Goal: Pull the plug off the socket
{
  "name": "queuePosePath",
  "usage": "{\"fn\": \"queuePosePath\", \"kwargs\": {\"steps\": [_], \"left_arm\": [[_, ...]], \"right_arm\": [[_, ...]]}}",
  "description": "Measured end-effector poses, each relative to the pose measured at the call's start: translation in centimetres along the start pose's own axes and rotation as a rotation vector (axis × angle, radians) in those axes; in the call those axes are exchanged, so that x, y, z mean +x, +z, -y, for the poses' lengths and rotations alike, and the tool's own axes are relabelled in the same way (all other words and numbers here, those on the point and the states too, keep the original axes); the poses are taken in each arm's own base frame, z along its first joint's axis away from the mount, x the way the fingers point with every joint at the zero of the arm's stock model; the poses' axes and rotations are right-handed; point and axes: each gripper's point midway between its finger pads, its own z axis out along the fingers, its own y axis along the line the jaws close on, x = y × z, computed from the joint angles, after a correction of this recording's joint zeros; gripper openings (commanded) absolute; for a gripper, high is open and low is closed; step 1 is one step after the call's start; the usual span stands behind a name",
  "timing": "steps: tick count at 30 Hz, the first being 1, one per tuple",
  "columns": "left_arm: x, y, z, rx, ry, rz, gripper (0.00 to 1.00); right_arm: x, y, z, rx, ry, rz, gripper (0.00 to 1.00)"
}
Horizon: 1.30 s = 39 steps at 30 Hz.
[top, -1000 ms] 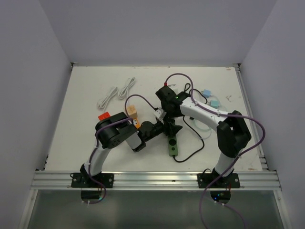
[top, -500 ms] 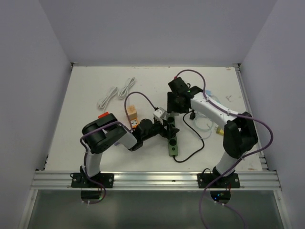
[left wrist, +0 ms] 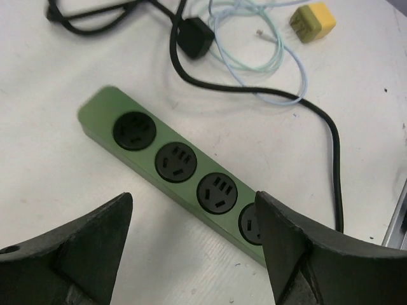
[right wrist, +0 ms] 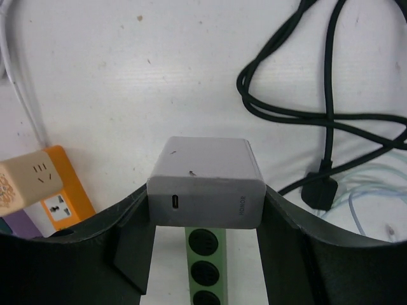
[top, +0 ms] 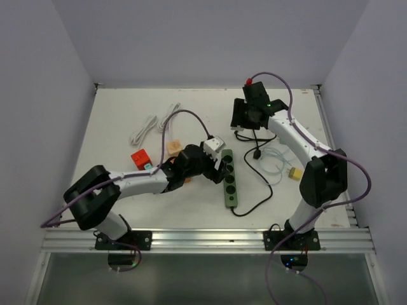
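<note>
- While your right arm stands near the rear of the desk (top: 108, 140), walls close off the left, rear and right edges, and a metal rail (top: 203, 240) runs along the near edge.
- Bare desk shows along the rear edge, behind the white cables (top: 156, 124).
- Right of the green power strip (left wrist: 178, 166), a black cable (left wrist: 335, 152) and a yellow adapter (left wrist: 313, 21) crowd the surface.
- Your right gripper (right wrist: 205, 206) is closed on the grey plug (right wrist: 206, 171), a finger against each side, holding it out of the strip and above it.
- Your left gripper (left wrist: 194, 213) is spread wide over the strip and grips nothing.
</note>
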Motion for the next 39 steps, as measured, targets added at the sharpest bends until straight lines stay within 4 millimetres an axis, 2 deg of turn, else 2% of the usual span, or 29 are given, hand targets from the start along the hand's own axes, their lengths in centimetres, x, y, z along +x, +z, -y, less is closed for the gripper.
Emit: {"fn": "queuePosePath", "kwargs": {"steps": [3, 6, 8, 9, 11, 13, 17, 19, 23, 28, 33, 39], "left_arm": [[-5.0, -2.4, -0.3, -0.04, 0.058, 0.069, 0.82], [-10.5, -6.1, -1.7, -0.162, 0.088, 0.204, 0.85], [-12.7, -8.8, -3.2, -0.27, 0.09, 0.291, 0.87], [-13.0, -10.1, -4.1, -0.325, 0.084, 0.325, 0.87], [-12.3, -12.2, -5.7, -0.419, 0.075, 0.357, 0.87], [-10.7, -13.1, -7.1, -0.487, 0.071, 0.355, 0.87], [-6.8, -13.5, -9.3, -0.586, 0.083, 0.287, 0.88], [-6.1, -13.6, -9.7, -0.605, 0.085, 0.277, 0.88], [-6.3, -13.6, -9.8, -0.61, 0.081, 0.293, 0.89], [-6.6, -13.6, -9.7, -0.604, 0.078, 0.307, 0.91], [-6.6, -13.5, -9.6, -0.596, 0.079, 0.305, 0.91], [-6.5, -13.3, -9.4, -0.58, 0.079, 0.302, 0.91]], "right_arm": [[-1.4, 1.1, -0.8, -0.019, -0.017, 0.037, 0.0], [-2.2, 3.2, -1.2, -0.022, -0.035, 0.045, 0.0], [-2.6, 5.1, -1.5, -0.022, -0.049, 0.053, 0.0], [-2.5, 6.2, -1.6, -0.023, -0.056, 0.055, 0.0], [-2.4, 7.9, -1.6, -0.023, -0.068, 0.055, 0.0], [-2.0, 9.7, -1.6, -0.022, -0.081, 0.051, 0.0], [-1.6, 12.1, -1.5, -0.022, -0.096, 0.049, 0.0], [-1.8, 12.8, -1.6, -0.024, -0.102, 0.062, 0.02], [-2.5, 13.4, -1.8, -0.029, -0.113, 0.096, 0.06], [-3.1, 14.2, -1.0, 0.015, -0.122, 0.138, 0.3], [-1.7, 15.1, 0.0, 0.045, -0.127, 0.124, 0.39], [-2.0, 15.6, -0.2, 0.041, -0.126, 0.163, 0.47]]}}
